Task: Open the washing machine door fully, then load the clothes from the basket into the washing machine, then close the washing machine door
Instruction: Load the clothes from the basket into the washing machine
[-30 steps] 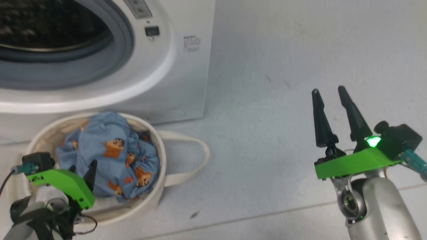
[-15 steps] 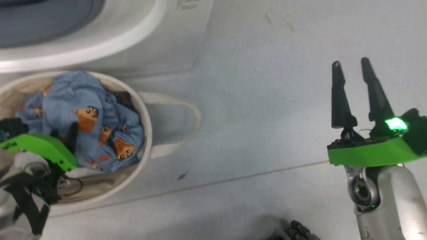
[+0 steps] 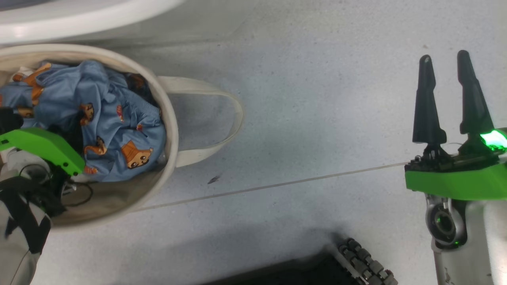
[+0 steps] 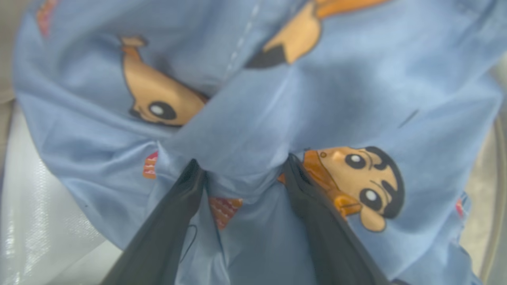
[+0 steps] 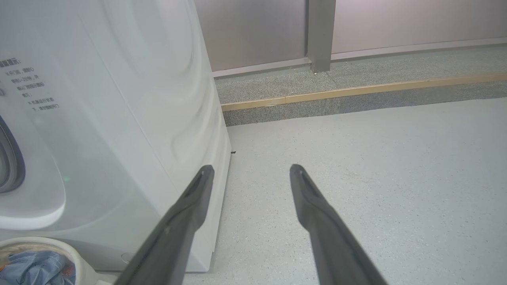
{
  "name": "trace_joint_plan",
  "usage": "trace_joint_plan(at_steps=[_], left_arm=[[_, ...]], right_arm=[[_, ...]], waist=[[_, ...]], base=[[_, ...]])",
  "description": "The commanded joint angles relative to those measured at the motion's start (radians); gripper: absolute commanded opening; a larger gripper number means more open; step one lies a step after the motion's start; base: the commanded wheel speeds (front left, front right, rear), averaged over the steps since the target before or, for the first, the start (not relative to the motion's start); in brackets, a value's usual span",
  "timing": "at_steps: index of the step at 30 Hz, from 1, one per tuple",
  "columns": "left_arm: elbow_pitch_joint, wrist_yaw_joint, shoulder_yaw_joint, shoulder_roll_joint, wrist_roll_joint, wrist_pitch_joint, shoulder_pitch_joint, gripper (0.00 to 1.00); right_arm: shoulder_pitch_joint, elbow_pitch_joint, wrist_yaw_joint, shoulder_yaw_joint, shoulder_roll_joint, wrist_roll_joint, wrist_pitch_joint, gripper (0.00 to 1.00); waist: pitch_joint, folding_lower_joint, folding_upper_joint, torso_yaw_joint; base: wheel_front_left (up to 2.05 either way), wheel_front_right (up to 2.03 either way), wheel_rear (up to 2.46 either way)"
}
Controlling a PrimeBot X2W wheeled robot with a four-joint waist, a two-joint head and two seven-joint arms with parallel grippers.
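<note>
Light-blue cartoon-print garment (image 3: 119,126), heaped in the basket (image 3: 169,118) at the frame's left, looks soft, light and limp: pinch the raised fold between the fingers of the spread left gripper (image 4: 241,166); right gripper (image 3: 443,59) hangs spread.

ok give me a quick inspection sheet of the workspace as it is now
surface: pale grey speckled floor, one seam line across it.
job's things: basket on the floor in front of the washing machine; clothes inside it, blue cartoon print on top.
clutter: one small dark mark on the floor right of the basket.
grippers: left gripper open, fingers pressed into the clothes with a fold between them; right gripper open, nothing between its fingers, over bare floor.
cables: thin black wires looped by the left wrist, over the basket.
surroundings: grey kerb with a wooden strip, panelled wall behind.
</note>
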Motion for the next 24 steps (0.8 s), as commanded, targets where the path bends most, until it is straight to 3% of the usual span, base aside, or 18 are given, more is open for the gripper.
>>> trace_joint_plan(at_steps=[1, 3, 4, 5, 17, 24], left_arm=[[-0.009, 0.001, 0.008, 0.051, -0.009, -0.011, -0.006, 1.00], [-0.011, 0.001, -0.019, 0.050, -0.016, -0.019, -0.016, 1.00], [-0.017, 0.001, -0.034, 0.050, -0.017, -0.027, -0.020, 0.94], [-0.021, 0.001, -0.047, 0.050, -0.023, -0.032, -0.023, 0.00], [-0.134, 0.001, -0.218, 0.071, -0.065, -0.197, 0.005, 0.00], [-0.222, 0.001, -0.344, 0.117, 0.009, -0.331, 0.024, 0.00]], right_arm=[[0.018, -0.041, 0.001, 0.008, 0.001, -0.005, -0.001, 1.00], [0.018, -0.048, 0.001, 0.004, 0.001, -0.008, 0.002, 1.00], [0.017, -0.050, 0.001, 0.003, 0.001, -0.009, 0.004, 1.00], [0.017, -0.051, 0.001, 0.002, 0.001, -0.010, 0.006, 1.00], [-0.003, 0.000, 0.001, 0.014, 0.001, -0.032, 0.013, 1.00], [-0.017, 0.057, 0.001, 0.027, 0.001, -0.050, 0.031, 1.00]], waist=[[0.012, -0.0002, 0.0001, 0.007], [0.017, -0.0002, 0.0001, 0.010], [0.018, -0.0002, 0.0001, 0.012], [0.017, -0.0002, 0.0001, 0.014], [-0.094, -0.0002, 0.0001, 0.049], [-0.217, -0.0002, 0.0001, 0.088]], base=[[0.00, 0.00, 0.00], [0.00, 0.00, 0.00], [0.00, 0.00, 0.00], [0.00, 0.00, 0.00], [0.00, 0.00, 0.00], [0.00, 0.00, 0.00]])
